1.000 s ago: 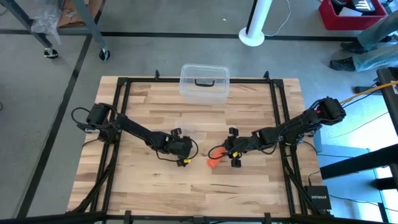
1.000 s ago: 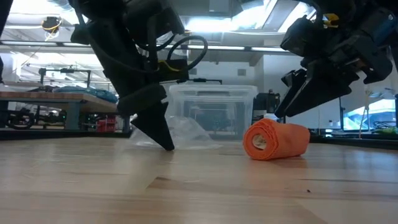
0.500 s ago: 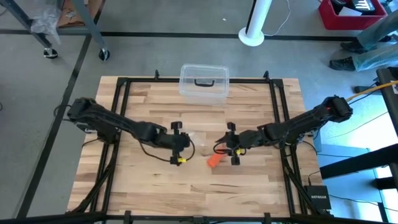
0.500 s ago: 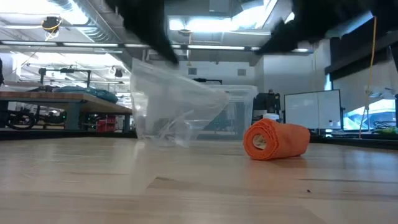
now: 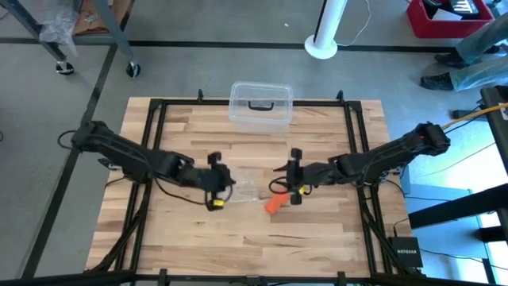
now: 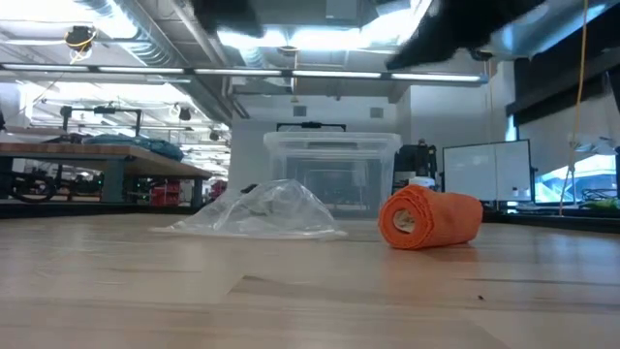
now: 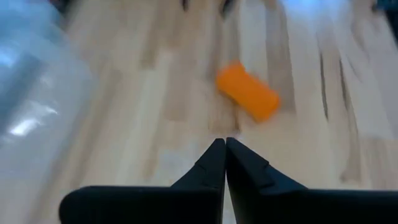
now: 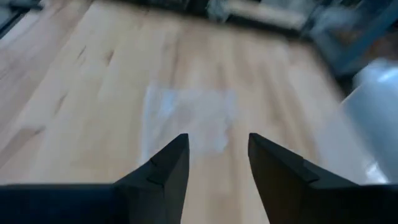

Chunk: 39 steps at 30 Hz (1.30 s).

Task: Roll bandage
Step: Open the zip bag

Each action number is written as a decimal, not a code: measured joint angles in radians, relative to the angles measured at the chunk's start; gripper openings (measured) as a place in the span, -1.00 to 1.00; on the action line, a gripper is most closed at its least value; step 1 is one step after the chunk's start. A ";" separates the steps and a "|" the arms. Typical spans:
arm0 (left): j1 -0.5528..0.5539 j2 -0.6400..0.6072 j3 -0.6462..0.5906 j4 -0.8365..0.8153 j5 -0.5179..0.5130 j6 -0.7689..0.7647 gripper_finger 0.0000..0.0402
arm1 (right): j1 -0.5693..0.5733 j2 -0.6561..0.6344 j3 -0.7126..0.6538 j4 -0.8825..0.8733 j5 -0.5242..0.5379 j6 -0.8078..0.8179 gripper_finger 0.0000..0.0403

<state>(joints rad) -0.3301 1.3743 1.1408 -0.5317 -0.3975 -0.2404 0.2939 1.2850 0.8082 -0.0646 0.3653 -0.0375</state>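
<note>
The bandage (image 5: 272, 205) lies rolled on the counter (image 5: 317, 238), soft and light; pinch its middle. Left gripper (image 7: 224, 144) fingers are pressed together, right gripper (image 8: 217, 144) fingers spread, empty.

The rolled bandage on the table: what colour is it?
Bright orange; the bandage shows best in the low view.

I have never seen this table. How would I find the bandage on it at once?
Start at the clear plastic box at the far edge of the wooden table and come toward the table's middle, between the two grippers. There a crumpled clear plastic piece stands up in a mound, and beside it, toward the right arm, lies the bandage. It is a small roll on its side, the only bright orange thing there.
</note>
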 joint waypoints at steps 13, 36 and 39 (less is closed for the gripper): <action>-0.029 0.300 -0.120 0.123 0.012 -0.053 -0.43 | 0.000 0.173 -0.002 -0.140 -0.044 0.099 -0.17; 0.006 0.524 -0.114 0.139 0.057 -0.009 -0.94 | 0.000 0.192 -0.002 -0.118 -0.025 0.084 -0.17; -0.005 0.525 -0.116 0.142 0.013 0.027 -0.96 | 0.000 0.192 -0.002 -0.118 -0.021 0.083 -0.17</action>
<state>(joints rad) -0.3351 1.8994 1.0250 -0.3898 -0.3844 -0.2133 0.2943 1.4773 0.8066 -0.1822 0.3443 0.0458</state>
